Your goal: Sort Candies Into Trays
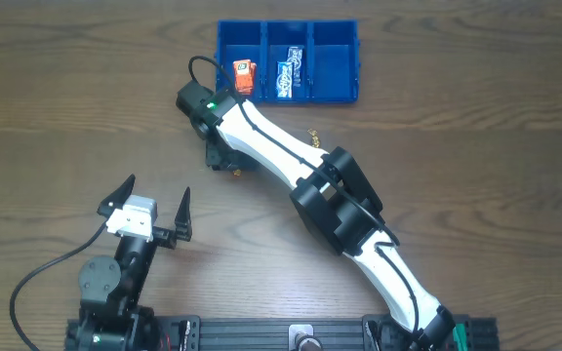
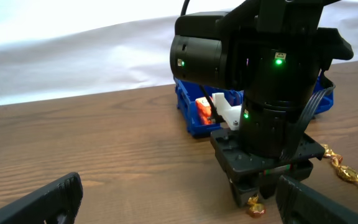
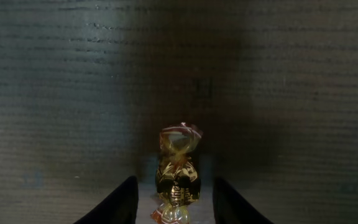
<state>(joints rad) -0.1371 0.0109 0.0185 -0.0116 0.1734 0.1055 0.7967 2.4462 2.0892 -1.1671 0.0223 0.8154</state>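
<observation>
A gold-wrapped candy (image 3: 178, 168) lies on the wooden table, directly under my right gripper (image 3: 176, 182). That gripper is open and points straight down, with a finger on each side of the candy and small gaps between. From the left wrist view the same candy (image 2: 254, 208) peeks out below the right gripper (image 2: 255, 194). A second gold candy (image 2: 343, 172) lies beside it on the table (image 1: 312, 136). The blue three-compartment tray (image 1: 335, 68) holds an orange candy (image 1: 244, 76) in its left section and two blue-white candies (image 1: 287, 74) in the middle one. My left gripper (image 1: 157, 187) stands open near its base.
The right arm (image 1: 291, 161) stretches diagonally across the table from bottom right to just below the tray's left corner. A black cable (image 1: 199, 64) loops off its wrist. Bare wood (image 1: 476, 175) lies to the right and far left.
</observation>
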